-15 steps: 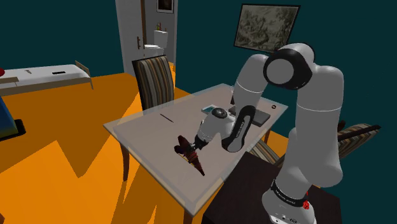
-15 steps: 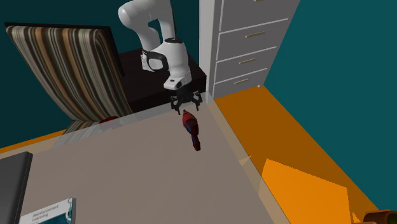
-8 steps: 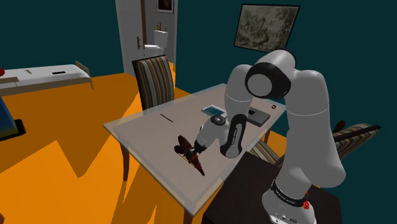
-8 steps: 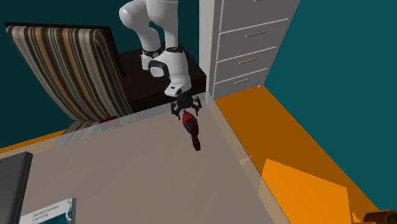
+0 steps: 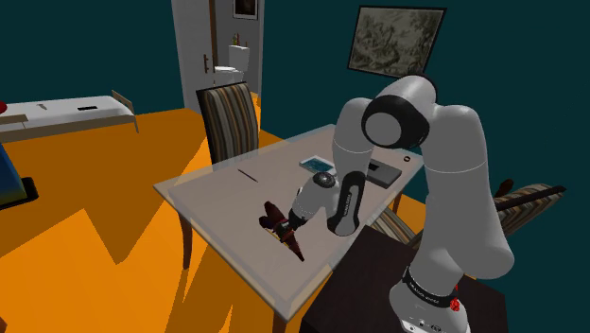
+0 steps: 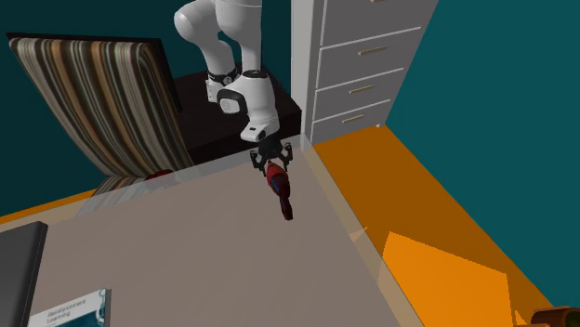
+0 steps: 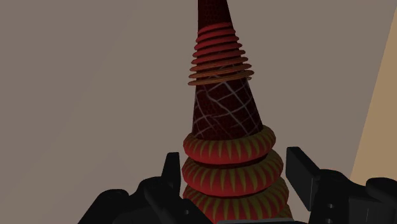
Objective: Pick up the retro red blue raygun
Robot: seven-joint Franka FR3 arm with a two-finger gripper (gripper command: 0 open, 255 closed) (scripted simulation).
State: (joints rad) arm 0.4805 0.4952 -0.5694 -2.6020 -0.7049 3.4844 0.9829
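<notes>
The raygun (image 6: pixel 281 192) lies flat on the grey bench (image 6: pixel 186 241), close to the edge that faces the dark stand (image 6: pixel 200 102) and near the corner by the white chest of drawers (image 6: pixel 358 65). Its narrow end points away from the arm.

The wrist view gives detail the others lack. The raygun (image 7: pixel 222 127) is dark red with a pale lattice and stacked red and yellow rings. The claw (image 7: pixel 234 167) straddles the widest rings, with a finger (image 7: pixel 299 168) close on each side and a thin gap at one of them, so nothing is gripped.

The shoulder view shows the claw (image 5: pixel 286 223) low over the raygun (image 5: pixel 291 241). It also shows a striped chair (image 5: pixel 229 118) at the far edge of the bench (image 5: pixel 217 184), and a book (image 5: pixel 319 164) beside a dark flat slab (image 5: pixel 386 172) toward the far corner.

In the second exterior view the drawers are all shut.

Compared with half a second ago, the claw (image 6: pixel 270 160) has moved lower around the raygun. The raygun itself has not shifted.
</notes>
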